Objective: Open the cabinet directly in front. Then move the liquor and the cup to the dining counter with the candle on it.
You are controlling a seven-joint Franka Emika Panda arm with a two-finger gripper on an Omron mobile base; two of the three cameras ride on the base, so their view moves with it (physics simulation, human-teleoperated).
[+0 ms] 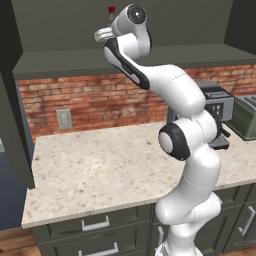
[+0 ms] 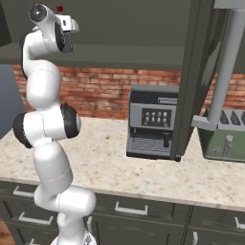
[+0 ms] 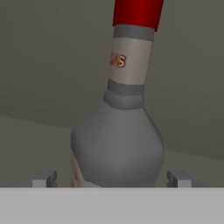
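Left base view: arm reaches up into the open cabinet [image 1: 125, 55] above the desk [image 1: 100, 170], pincer [image 1: 103, 34] right beside the bottle [image 1: 111, 12], whose red cap pokes out just above the wrist, on the cabinet shelf. Right base view: same bottle [image 2: 60, 9] shows as a red cap just above the pincer [image 2: 72, 24], cabinet door [image 2: 189, 81] swung open in front of the coffee machine [image 2: 150, 119], toaster [image 2: 222, 139] to the machine's right. Hand view: bottle [image 3: 120, 140] fills the middle, standing between the two fingertips [image 3: 41, 178], pincer [image 3: 111, 178] spread wide on either side of the body, gripping nothing.
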